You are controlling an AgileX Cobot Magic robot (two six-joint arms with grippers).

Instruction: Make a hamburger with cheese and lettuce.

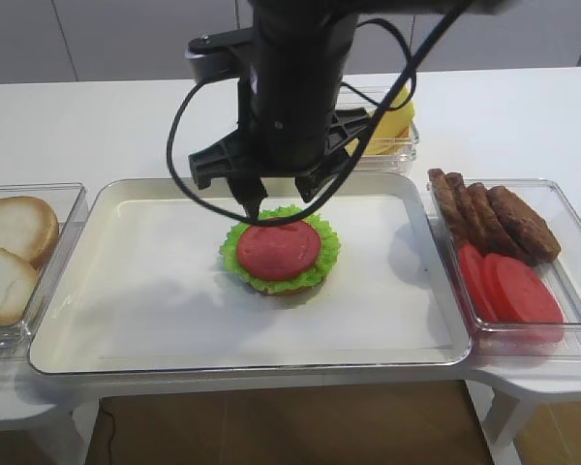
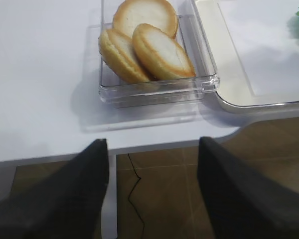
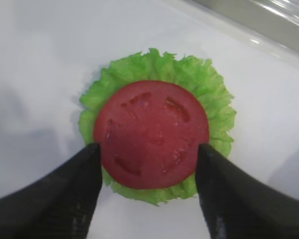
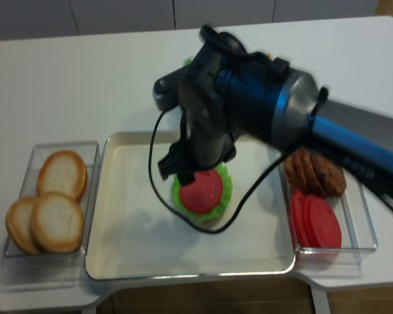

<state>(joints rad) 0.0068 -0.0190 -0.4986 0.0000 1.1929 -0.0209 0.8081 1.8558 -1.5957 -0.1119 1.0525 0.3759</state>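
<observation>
1. My right gripper (image 3: 148, 164) hangs directly over the hamburger (image 1: 280, 254), jaws spread wide, one finger (image 3: 72, 191) at each side of the red tomato slice (image 3: 152, 133) that tops the stack. Nothing is held; whether the tips graze the slice's rim I cannot tell.
2. My left gripper (image 2: 152, 164) hovers off the table's (image 2: 40, 79) front edge, jaws apart and holding nothing, with floor below.
3. The hamburger sits near the centre of the white tray (image 1: 136, 320). The lettuce (image 3: 209, 94) frills out past the slice all round. Bare tray lies open on every side, widest toward the left.
4. The stack is round, lying flat, with no long axis.
5. The cheese (image 1: 392, 124) sits in a clear box behind the tray's far rim. Bun halves (image 2: 144, 42) fill the left box; patties (image 1: 494, 218) and more tomato slices (image 1: 511, 289) fill the right box.
6. No readable writing anywhere.
</observation>
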